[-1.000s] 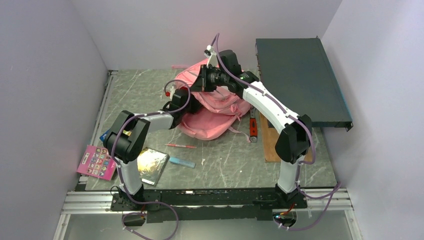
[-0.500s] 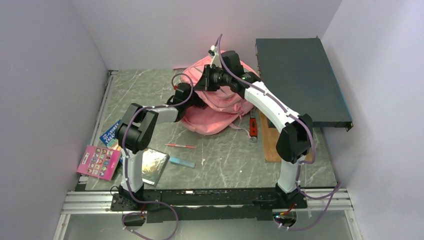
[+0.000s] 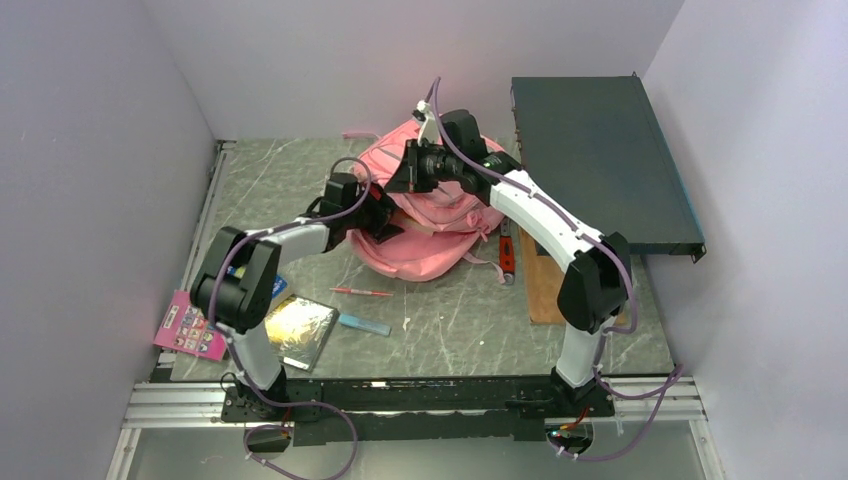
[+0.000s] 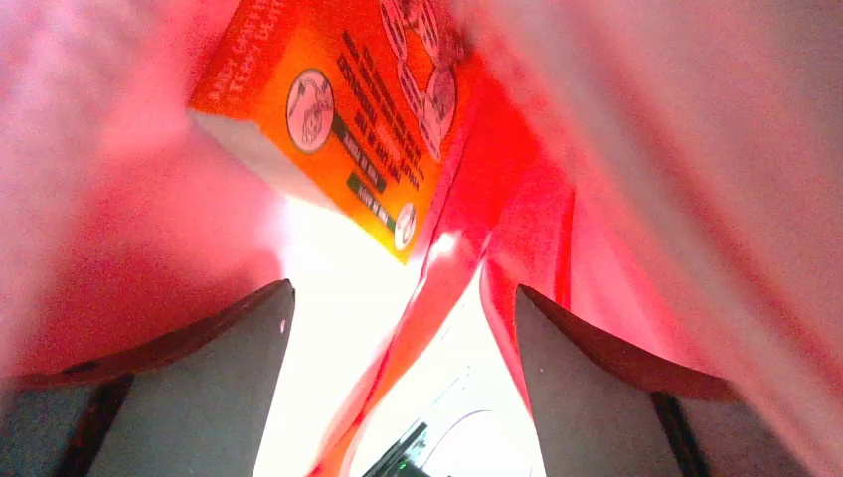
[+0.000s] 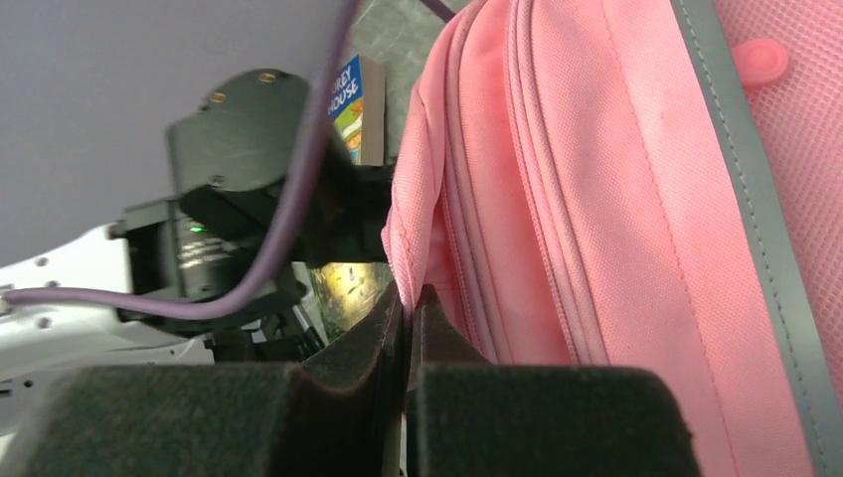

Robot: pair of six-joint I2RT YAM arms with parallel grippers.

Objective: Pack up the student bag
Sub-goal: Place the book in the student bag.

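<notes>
The student bag (image 3: 430,245), a soft pink backpack with grey trim, lies at the back middle of the table. My right gripper (image 3: 404,178) is shut on the edge of its opening (image 5: 406,288) and holds the fabric up. The pink side of the bag (image 5: 596,199) fills the right half of the right wrist view. My left gripper (image 3: 385,222) reaches into the mouth of the bag. In the left wrist view its fingers (image 4: 219,388) stand wide apart and empty, with red-lit lining all round. An orange book (image 4: 338,109) lies inside the bag just beyond the fingertips, touched by neither.
On the table's near left lie a pink sticker sheet (image 3: 188,325), a shiny foil-covered book (image 3: 302,330), a red pen (image 3: 362,292) and a pale blue bar (image 3: 365,325). A red-handled tool (image 3: 507,255) and a wooden board (image 3: 540,285) lie right of the bag, below a dark flat case (image 3: 600,170).
My left arm pushed into the bag's mouth, then drew back a little with its elbow swinging left. The right gripper held the bag's edge roughly in place and stays shut on it.
</notes>
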